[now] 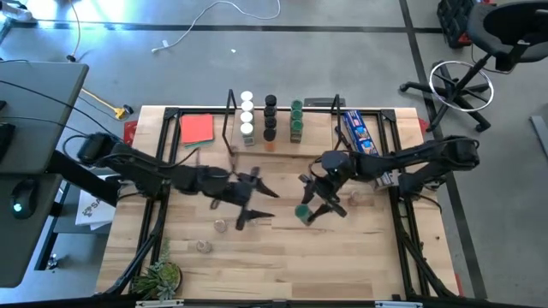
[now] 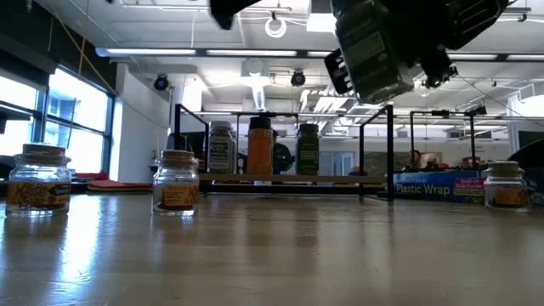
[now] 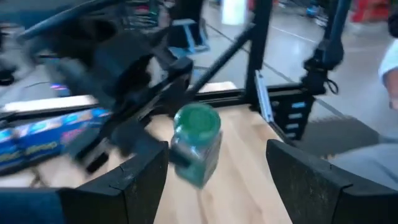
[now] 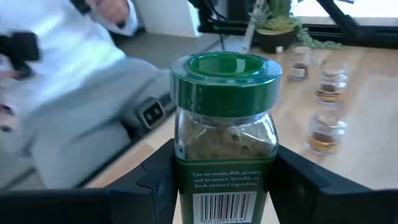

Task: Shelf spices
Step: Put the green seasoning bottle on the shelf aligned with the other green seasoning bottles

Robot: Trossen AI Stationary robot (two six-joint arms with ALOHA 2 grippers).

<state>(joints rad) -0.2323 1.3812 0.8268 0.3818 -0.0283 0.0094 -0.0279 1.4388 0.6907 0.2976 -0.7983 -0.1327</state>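
My right gripper (image 1: 308, 208) (image 4: 225, 174) is over the middle of the table, shut on a spice jar with a green lid (image 4: 225, 74) (image 1: 302, 211). My left gripper (image 1: 251, 204) (image 3: 217, 152) hangs open just to its left, facing that jar (image 3: 196, 146) with nothing between its fingers. The shelf (image 1: 282, 147) (image 2: 289, 178) stands at the far middle of the table and carries rows of white-lidded (image 1: 247, 115), black-lidded (image 1: 271, 115) and green-lidded jars (image 1: 296, 120). Four more jars stand on the table (image 1: 221, 224) (image 1: 203, 246) (image 1: 354, 198). My right gripper pinches the green-lidded jar by its labelled body (image 4: 186, 180), below the lid, one finger (image 4: 155, 177) on each side. The lid end points away from the wrist. The jar is lifted clear of the table and looks slightly tilted in the left wrist view.
A red flat card (image 1: 197, 128) lies left of the shelf and a long blue packet (image 1: 358, 133) (image 2: 438, 184) right of it. A small plant (image 1: 158, 278) sits at the near left corner. Bare wood spreads across the near middle of the table (image 1: 291, 265).
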